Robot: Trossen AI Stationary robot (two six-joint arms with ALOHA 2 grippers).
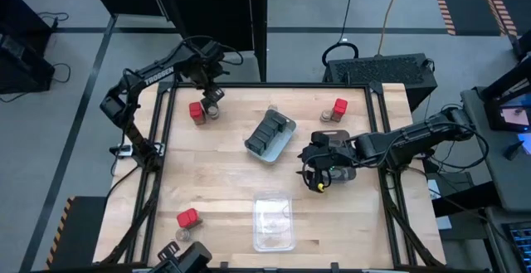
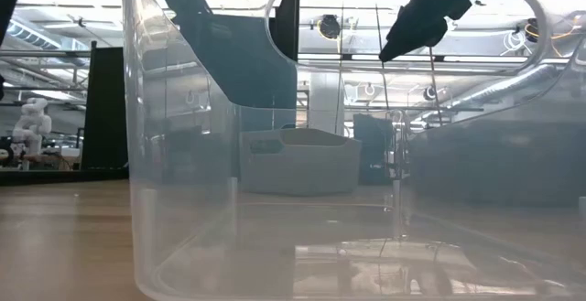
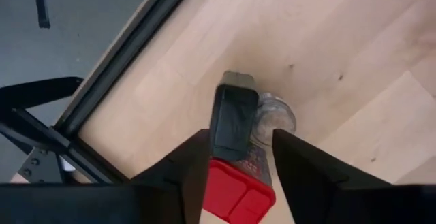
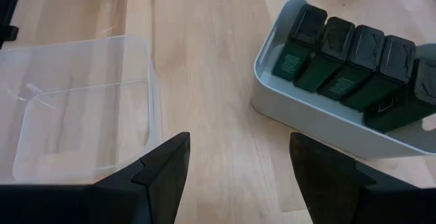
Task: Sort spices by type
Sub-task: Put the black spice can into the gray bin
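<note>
My left gripper (image 1: 211,95) (image 3: 240,146) is open at the table's far left corner. Its fingers stand on either side of a dark block (image 3: 235,112) and a red block (image 1: 197,111) (image 3: 238,190), with a small jar (image 1: 214,109) (image 3: 274,114) just beyond. My right gripper (image 1: 319,167) (image 4: 235,163) is open and holds nothing; it hovers between the grey tray (image 1: 286,143) (image 4: 306,118) and the clear tray (image 1: 274,221) (image 4: 82,108). Several dark blocks (image 4: 344,64) stand in a row in the grey tray. My left gripper comes down from above with one finger (image 3: 194,163) on each side of the dark block and the red block, both standing on the table. Whether a finger touches either block I cannot tell.
Another red block (image 1: 340,106) and jar (image 1: 327,117) stand at the far right, and a third red block (image 1: 187,217) and jar (image 1: 182,234) at the near left. In the low view the clear tray's wall (image 2: 183,200) fills the picture. Bare wood lies at mid-left.
</note>
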